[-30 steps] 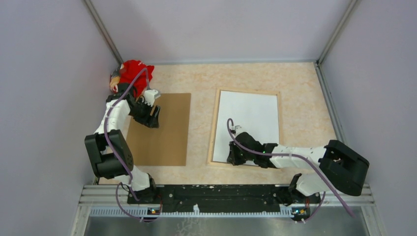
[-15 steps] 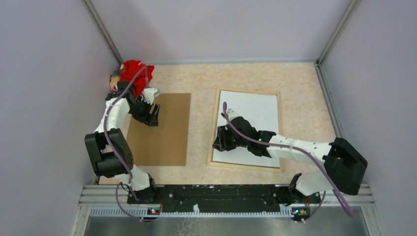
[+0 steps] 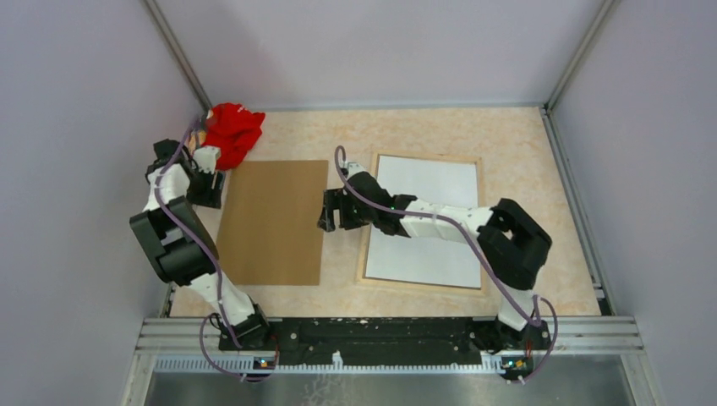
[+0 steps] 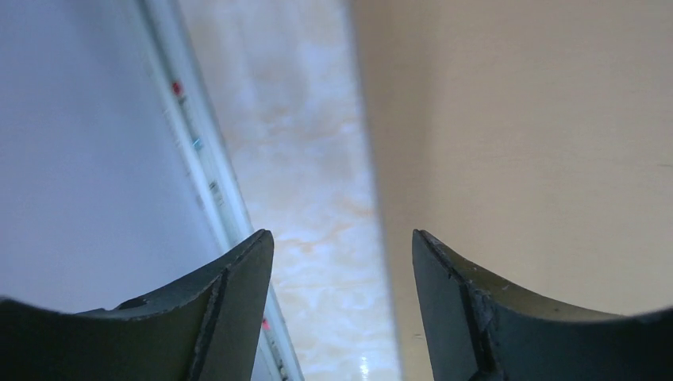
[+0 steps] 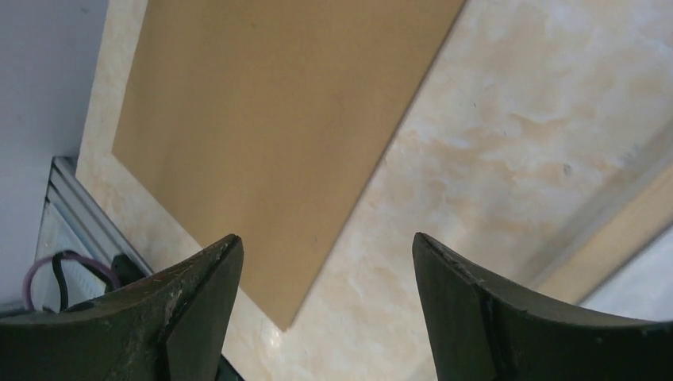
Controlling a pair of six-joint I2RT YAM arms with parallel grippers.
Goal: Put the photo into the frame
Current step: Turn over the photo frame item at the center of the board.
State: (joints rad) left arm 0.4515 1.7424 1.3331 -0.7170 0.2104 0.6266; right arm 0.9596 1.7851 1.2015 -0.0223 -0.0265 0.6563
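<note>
Right tool (image 3: 325, 211) outstretched leftward beside board (image 3: 275, 224)

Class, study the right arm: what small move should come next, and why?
Probably lower the open right pincer onto the right edge of the brown backing board to grip it: the photo already lies white side up inside the frame, and the board lies beside it.

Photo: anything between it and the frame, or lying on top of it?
Nothing visible between them. The photo lies white back up inside the frame. Only the right arm reaches across above its far part. The open right gripper is past the frame's left edge, in the gap beside the brown backing board.
</note>
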